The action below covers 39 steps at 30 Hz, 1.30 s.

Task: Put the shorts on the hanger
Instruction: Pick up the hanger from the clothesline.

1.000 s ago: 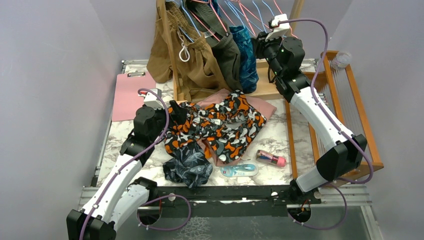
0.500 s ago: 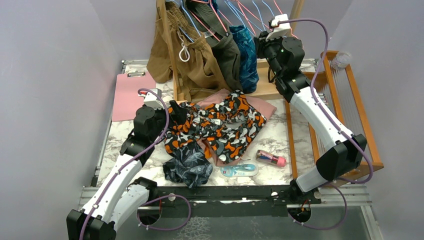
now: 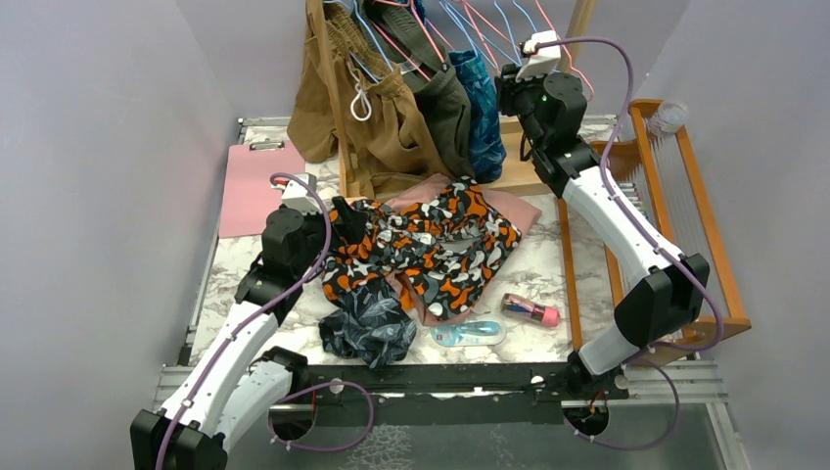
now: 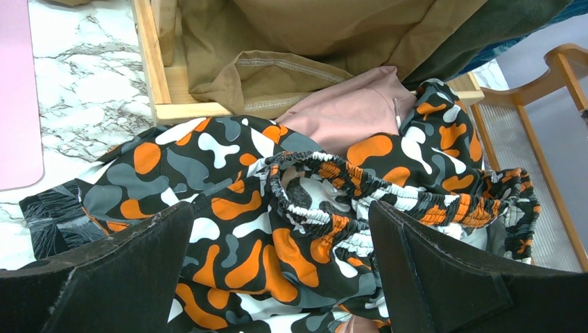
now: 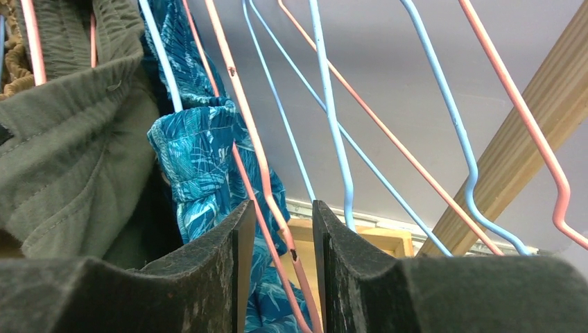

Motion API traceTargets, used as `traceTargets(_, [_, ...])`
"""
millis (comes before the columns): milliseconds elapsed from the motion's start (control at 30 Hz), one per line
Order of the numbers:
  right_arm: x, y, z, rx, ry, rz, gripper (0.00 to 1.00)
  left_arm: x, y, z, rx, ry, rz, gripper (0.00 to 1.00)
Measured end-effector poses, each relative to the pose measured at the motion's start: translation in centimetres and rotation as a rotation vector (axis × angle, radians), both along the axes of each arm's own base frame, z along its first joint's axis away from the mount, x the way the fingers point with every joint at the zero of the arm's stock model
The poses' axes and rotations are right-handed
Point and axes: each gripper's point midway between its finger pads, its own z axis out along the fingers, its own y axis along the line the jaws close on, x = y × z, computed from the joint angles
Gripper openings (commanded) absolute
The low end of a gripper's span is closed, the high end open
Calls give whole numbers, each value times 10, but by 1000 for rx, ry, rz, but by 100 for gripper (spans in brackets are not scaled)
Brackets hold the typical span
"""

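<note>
So the step in hand looks like getting the hanger off the rack. The right gripper is up among the hanging wires, with the pink wire hanger running through the gap between its jaws. The gap is narrow but wider than the wire, so I'd call it not clamped yet. To do this bit well, I'd close on that pink wire only. A light-blue hanger hangs just beside the right finger, and the teal leaf-print garment sits right behind the left one, so either could get pinched along with it. Once the grip is firm, lift up and out so the hook clears the rail, instead of dragging the neighbours sideways. I can't see the hook itself from the wrist view, so that part is a guess. Meanwhile the camo shorts lie bunched in the middle of the marble table, on top of the dusty-pink shorts, with the navy leaf-print shorts at their near edge. The left gripper hovers over their left side with jaws spread wide, holding nothing. The elastic waistband is right there between the fingers, and that's the spot I'd grab so the hanger can slide in
</note>
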Motion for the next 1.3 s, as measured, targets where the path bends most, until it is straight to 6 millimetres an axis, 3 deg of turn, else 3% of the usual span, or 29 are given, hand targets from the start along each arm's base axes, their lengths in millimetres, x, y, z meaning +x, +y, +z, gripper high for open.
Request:
traceTargets(333, [14,4,-15,-18,21,-7,38,0,0,-1,0,2,0,99])
traceTargets(533, [24,9,-24,-23,40,-6,25,0,0,-1,0,2,0,99])
traceTargets(767, [23,19,-25,-17,45,44,1,1,0,-1,1,4,0,99])
traceTargets(933, [19,30,-25,-7,47,94,1,1,0,-2,2,8,-1,99])
traceTargets(1300, [14,29,-11,12,5,105,1,1,-1,-3,2,11,-6,99])
